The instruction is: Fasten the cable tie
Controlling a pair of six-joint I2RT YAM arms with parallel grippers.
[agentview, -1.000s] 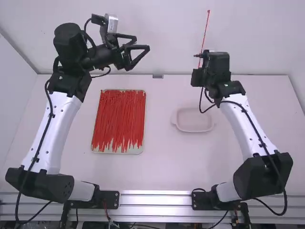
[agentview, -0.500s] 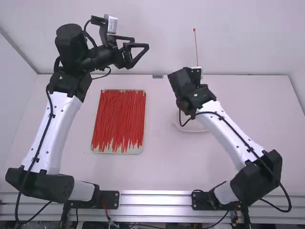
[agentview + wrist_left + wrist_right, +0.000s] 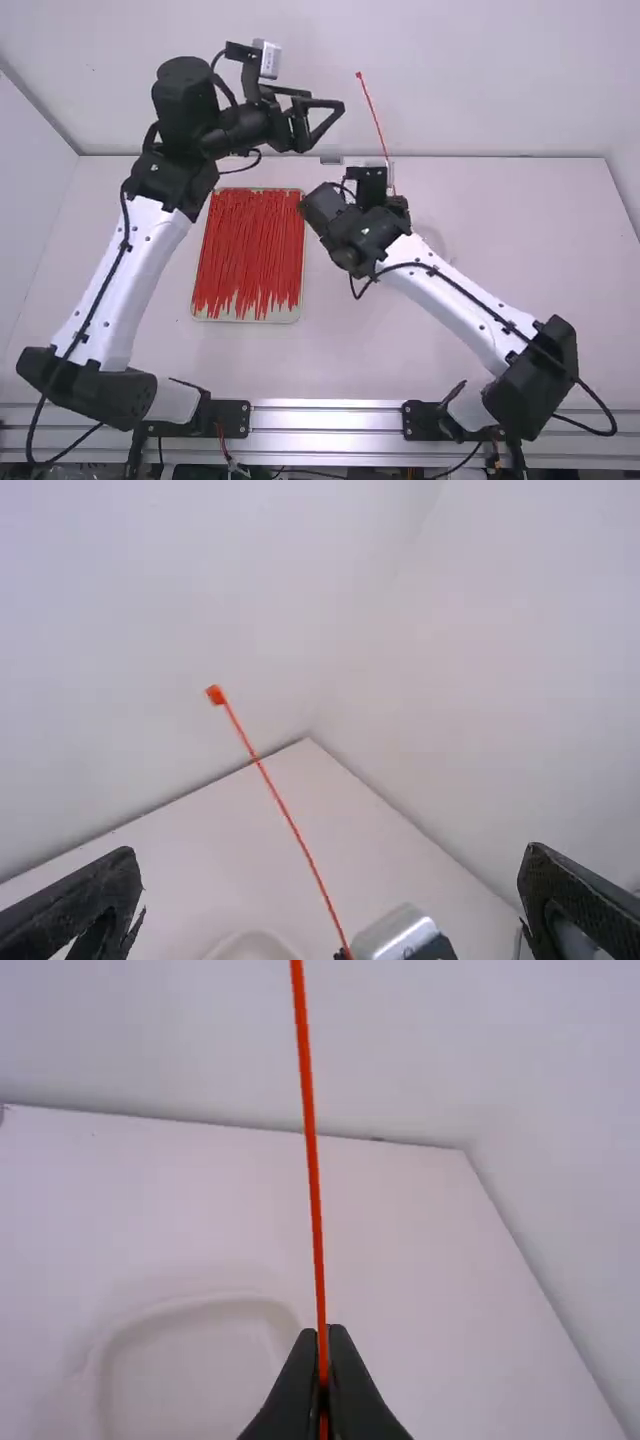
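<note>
At centre left, the tray (image 3: 250, 320) holds the spare red ties. Just right of it, the right gripper (image 3: 388, 192) is clamped tight on one cable tie (image 3: 372, 120) by its lower end, and the strip points up toward top centre. Beyond, the left gripper (image 3: 335, 110) hangs wide open and empty. The step looks like a handover: the left gripper probably must align carefully on the free head end.

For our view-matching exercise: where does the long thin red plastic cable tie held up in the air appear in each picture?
High view: long red plastic cable tie upper centre, slanting.
Left wrist view: tie centre, diagonal.
Right wrist view: tie centre, vertical.
Shared landmark: white table's far right corner.
</note>
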